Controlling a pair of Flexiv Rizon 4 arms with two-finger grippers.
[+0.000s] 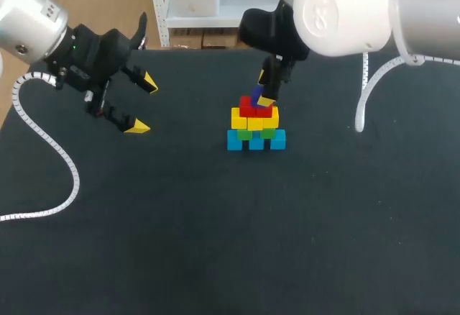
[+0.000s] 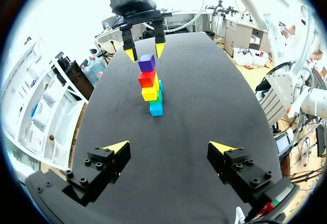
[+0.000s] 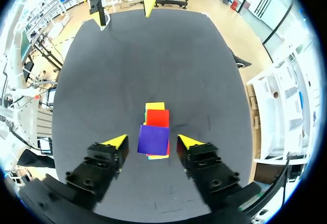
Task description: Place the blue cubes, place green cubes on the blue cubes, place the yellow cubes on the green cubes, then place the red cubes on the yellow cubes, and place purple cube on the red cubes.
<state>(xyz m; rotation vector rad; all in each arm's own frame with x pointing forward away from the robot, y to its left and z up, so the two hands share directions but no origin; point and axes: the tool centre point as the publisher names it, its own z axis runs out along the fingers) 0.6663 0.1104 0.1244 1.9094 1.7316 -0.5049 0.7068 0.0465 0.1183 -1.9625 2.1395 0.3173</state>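
A cube pyramid stands mid-table: blue cubes (image 1: 256,141) at the base, then green cubes (image 1: 255,133), yellow cubes (image 1: 253,119) and red cubes (image 1: 254,107). The purple cube (image 3: 154,139) rests on top of the red ones (image 3: 157,117). My right gripper (image 3: 152,141) hangs over the stack, open, its yellow tips flanking the purple cube with a gap on each side. The left wrist view shows the same: right gripper (image 2: 145,51) straddling the purple cube (image 2: 146,62). My left gripper (image 1: 140,103) is open and empty, well to the left of the stack.
The black tabletop (image 1: 215,243) surrounds the stack with nothing else lying on it. A white cable (image 1: 44,149) from my left arm loops over the table's left side. Another cable (image 1: 365,92) hangs from my right arm at the back right.
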